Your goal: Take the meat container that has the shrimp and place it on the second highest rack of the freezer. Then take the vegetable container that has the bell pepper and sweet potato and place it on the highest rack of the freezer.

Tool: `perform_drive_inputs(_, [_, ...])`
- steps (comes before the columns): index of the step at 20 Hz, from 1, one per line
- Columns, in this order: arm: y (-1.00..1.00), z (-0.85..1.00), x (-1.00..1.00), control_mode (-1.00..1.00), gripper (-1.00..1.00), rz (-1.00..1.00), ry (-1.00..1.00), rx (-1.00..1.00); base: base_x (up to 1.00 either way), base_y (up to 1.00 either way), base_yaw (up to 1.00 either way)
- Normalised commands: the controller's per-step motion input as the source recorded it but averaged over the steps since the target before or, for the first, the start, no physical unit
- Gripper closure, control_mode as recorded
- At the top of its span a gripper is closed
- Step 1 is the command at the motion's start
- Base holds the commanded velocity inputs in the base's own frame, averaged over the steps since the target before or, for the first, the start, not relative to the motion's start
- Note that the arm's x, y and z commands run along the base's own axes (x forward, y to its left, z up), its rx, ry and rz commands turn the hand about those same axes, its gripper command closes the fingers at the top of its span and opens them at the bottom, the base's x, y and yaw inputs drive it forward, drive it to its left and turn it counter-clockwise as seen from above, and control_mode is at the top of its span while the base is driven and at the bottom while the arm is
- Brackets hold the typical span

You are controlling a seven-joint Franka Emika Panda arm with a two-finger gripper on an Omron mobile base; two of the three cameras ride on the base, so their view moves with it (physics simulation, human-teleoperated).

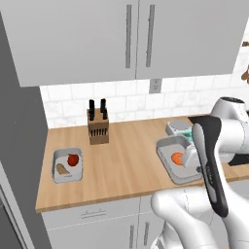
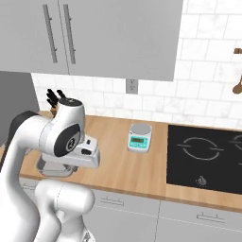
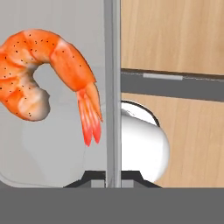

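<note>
The meat container (image 1: 171, 168) is a grey tray at the counter's front right, and a curled orange shrimp (image 3: 43, 74) lies in it. My gripper (image 3: 112, 177) is shut on the tray's thin side wall (image 3: 112, 87), with the shrimp just beyond it. The arm's forearm hides the hand in the left base view. From the right base view the tray (image 2: 49, 168) peeks out under the hand. Far to the left sits the vegetable container (image 1: 56, 177), holding a red bell pepper (image 1: 73, 159) and a tan sweet potato (image 1: 62, 168). The grey freezer (image 1: 19, 146) side rises at the left edge; its racks are out of view.
A wooden knife block (image 1: 97, 127) stands at the back of the counter (image 1: 121, 165). Behind the meat tray is a small kitchen scale (image 2: 140, 137), and a black cooktop (image 2: 208, 158) lies to the right. Wall cabinets (image 1: 131, 34) hang overhead.
</note>
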Motion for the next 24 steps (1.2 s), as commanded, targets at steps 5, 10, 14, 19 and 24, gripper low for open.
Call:
perform_drive_inputs(5, [0.0, 0.0, 0.0, 1.0, 1.0, 0.0, 0.0, 0.0, -0.99, 0.1, 0.01])
perform_drive_inputs(10, [0.0, 0.0, 0.0, 1.0, 1.0, 0.0, 0.0, 0.0, -0.68, 0.96, 0.54])
perform_drive_inputs(14, [0.0, 0.0, 0.0, 1.0, 1.0, 0.0, 0.0, 0.0, -0.04, 0.82, 0.87])
perform_drive_inputs(19, [0.0, 0.0, 0.0, 1.0, 1.0, 0.0, 0.0, 0.0, 0.0, 0.69, 0.84])
perform_drive_inputs(24, [0.0, 0.0, 0.0, 1.0, 1.0, 0.0, 0.0, 0.0, 0.45, 0.95, 0.44])
